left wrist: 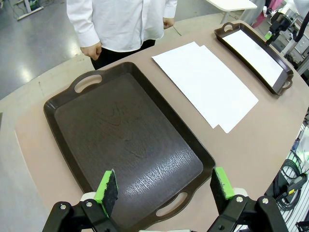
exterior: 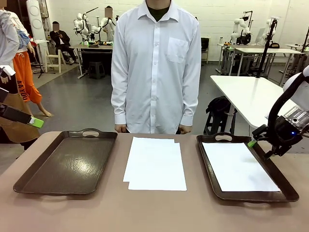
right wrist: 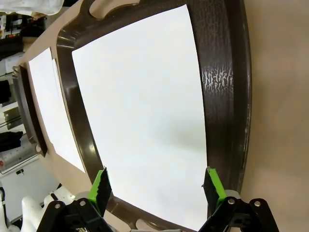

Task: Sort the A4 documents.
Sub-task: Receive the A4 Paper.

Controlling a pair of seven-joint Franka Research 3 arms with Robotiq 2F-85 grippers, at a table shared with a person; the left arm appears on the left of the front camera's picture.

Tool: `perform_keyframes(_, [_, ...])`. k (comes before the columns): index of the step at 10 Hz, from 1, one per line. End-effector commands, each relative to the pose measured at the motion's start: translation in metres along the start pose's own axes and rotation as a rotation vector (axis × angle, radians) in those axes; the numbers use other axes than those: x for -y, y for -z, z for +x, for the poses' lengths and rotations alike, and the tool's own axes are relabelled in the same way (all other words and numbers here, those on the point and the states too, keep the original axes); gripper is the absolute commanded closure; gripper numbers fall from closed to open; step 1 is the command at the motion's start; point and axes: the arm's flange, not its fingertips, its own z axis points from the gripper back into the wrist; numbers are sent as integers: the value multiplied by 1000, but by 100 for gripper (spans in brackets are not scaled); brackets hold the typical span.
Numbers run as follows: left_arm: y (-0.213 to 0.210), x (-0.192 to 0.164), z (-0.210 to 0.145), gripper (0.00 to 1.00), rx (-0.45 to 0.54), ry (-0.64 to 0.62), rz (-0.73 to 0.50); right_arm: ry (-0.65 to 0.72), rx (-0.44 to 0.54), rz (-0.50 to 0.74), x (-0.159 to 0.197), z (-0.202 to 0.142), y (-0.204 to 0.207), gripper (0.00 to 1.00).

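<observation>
Two sheets (left wrist: 205, 84) mid-table; third sheet (right wrist: 145, 116) in right tray (right wrist: 224, 82)

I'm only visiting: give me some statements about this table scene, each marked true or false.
1. A white paper sheet lies in the dark brown handled right tray. True.
2. The matching left tray holds paper too. False: its floor is bare.
3. More white sheets lie on the tan table between the trays. True.
4. Both black, green-padded grippers are shut. False: the left gripper and right gripper stand open, holding nothing.
</observation>
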Motion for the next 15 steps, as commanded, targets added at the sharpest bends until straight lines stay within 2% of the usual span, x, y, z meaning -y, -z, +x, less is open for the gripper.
perform_keyframes(1, [1,-2,-2,0,11,12,-17,0,0,0,0,0,0,0])
perform_keyframes(2, [1,-2,-2,0,11,12,-17,-120,141,-155,-29,-27,-24,0])
perform_keyframes(3, [1,-2,-2,0,11,12,-17,-239,235,-224,-54,-62,-51,0])
perform_keyframes(4, [1,-2,-2,0,11,12,-17,-354,324,-234,-69,-93,-81,0])
perform_keyframes(6, [1,-2,-2,0,11,12,-17,-490,407,-147,-77,-139,-124,0])
perform_keyframes(7, [1,-2,-2,0,11,12,-17,-582,422,-64,-75,-164,-149,0])
perform_keyframes(9, [1,-2,-2,0,11,12,-17,-691,444,56,-68,-193,-182,0])
perform_keyframes(10, [1,-2,-2,0,11,12,-17,-815,396,120,-67,-205,-190,0])
perform_keyframes(11, [1,-2,-2,0,11,12,-17,-911,307,173,-69,-213,-189,0])
perform_keyframes(15, [1,-2,-2,0,11,12,-17,-980,247,208,-78,-210,-192,0])
